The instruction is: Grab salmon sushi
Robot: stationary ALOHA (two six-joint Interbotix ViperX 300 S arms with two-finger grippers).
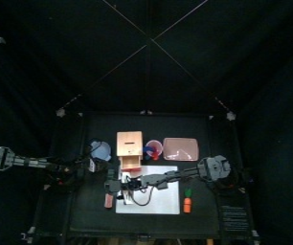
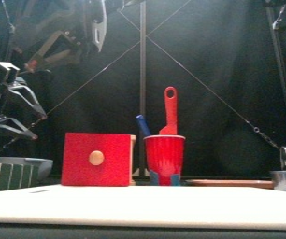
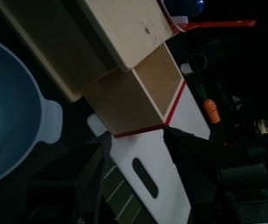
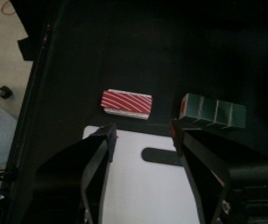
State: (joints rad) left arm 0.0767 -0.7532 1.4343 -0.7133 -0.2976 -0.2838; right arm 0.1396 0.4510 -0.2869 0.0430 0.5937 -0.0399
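The right pincer [image 4: 143, 136] gapes wide and holds nothing. Beyond its tips the salmon sushi [image 4: 128, 102] lies on the dark desk [image 4: 67, 96], beside a green block [image 4: 213, 111]. The left pincer [image 3: 148, 175] is wide apart too. A red cup [image 2: 164, 154] holds a red spatula [image 2: 169, 107].

wooden box [image 3: 130, 66] looks like bare pale plywood inside, matt, with a red painted face [image 2: 98, 160] and a little round wood knob [image 2: 97, 158]. the red cup [image 2: 164, 155] and red spatula [image 2: 169, 110] look like smooth plastic with a bit of shine. white cutting board [image 4: 148, 188] is flat matt plastic. blue bowl [image 3: 10, 114] has a soft satin sheen. table [image 4: 67, 105] is dull black. curtains [image 2: 221, 56] look like matt black cloth.
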